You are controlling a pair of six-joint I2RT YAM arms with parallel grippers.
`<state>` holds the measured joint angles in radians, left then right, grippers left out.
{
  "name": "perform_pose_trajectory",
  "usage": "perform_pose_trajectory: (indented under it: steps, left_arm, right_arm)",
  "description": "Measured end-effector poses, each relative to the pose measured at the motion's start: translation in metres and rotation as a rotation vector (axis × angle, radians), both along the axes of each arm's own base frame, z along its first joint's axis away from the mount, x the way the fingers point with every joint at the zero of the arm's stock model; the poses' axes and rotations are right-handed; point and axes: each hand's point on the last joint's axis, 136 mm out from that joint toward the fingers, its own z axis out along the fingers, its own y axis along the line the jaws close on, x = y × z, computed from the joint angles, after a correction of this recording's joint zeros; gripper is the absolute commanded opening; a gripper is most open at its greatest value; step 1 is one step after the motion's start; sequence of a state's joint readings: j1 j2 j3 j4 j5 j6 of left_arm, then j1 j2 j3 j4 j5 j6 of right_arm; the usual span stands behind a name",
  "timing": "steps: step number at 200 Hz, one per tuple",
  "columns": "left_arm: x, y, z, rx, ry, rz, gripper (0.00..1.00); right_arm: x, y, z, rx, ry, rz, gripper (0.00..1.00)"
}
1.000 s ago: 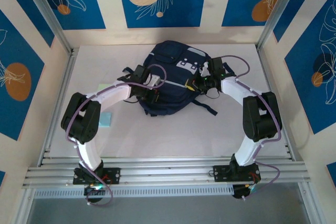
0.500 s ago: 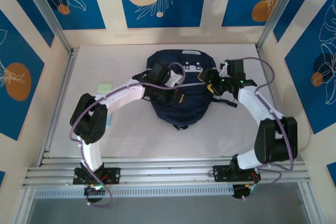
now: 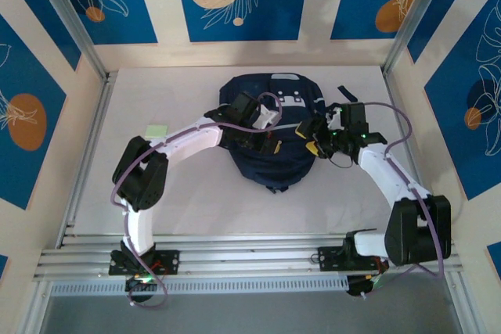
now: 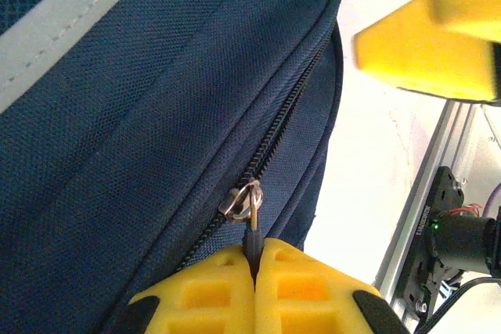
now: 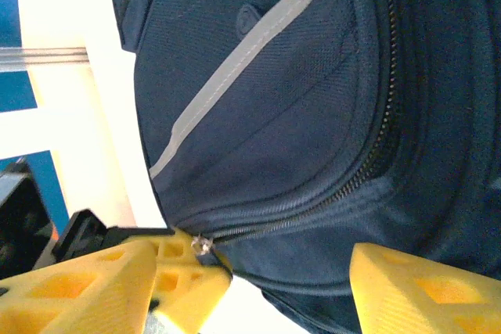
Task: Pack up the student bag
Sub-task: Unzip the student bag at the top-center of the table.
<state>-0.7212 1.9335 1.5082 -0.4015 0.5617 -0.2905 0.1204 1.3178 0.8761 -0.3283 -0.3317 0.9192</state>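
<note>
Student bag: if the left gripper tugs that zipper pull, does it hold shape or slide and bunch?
Probably floppy: the student bag is soft woven fabric lying slumped on the table. A tug may drag it rather than run the zip, since the left gripper pinches the zipper pull while the right gripper is open. Unlikely to roll.

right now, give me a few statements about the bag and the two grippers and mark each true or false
1. The left gripper is shut on the zipper pull. True.
2. The right gripper is clamped on a strap. False: its fingers are apart and hold nothing.
3. The student bag lies on the table between the two arms. True.
4. The green pad sits on top of the bag. False: it lies on the table, left of the bag, beside the left arm.
</note>
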Motion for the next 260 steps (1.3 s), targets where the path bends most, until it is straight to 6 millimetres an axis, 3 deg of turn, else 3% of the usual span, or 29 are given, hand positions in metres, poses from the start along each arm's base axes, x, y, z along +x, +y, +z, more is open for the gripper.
perform_pose_trajectory:
  steps: [12,42,91,153,195,251,260]
  left_arm:
    - [-0.001,-0.001,0.000,-0.001,-0.001,-0.002,0.00]
    - [-0.003,0.000,-0.004,0.006,0.005,-0.003,0.00]
    - [-0.008,0.014,-0.024,0.057,0.013,-0.004,0.00]
    - [-0.003,0.085,-0.034,0.204,0.033,0.120,0.00]
    - [0.034,0.136,-0.039,0.384,-0.077,0.249,0.00]
    - [0.089,0.149,-0.025,0.469,-0.331,0.390,0.00]
    - [0.096,0.148,-0.024,0.458,-0.359,0.411,0.07]
  right_arm:
    - [0.006,0.005,-0.007,0.014,0.014,0.000,0.57]
    - [0.016,0.006,-0.022,0.013,0.046,-0.027,0.00]
    - [0.022,0.001,-0.021,-0.021,0.012,-0.030,0.00]
    - [0.023,-0.007,-0.023,-0.062,-0.014,-0.023,0.00]
    - [0.021,-0.007,-0.019,-0.084,-0.046,0.006,0.00]
    - [0.025,-0.001,-0.009,-0.071,-0.114,0.052,0.00]
    - [0.026,0.000,-0.007,-0.071,-0.128,0.058,0.00]
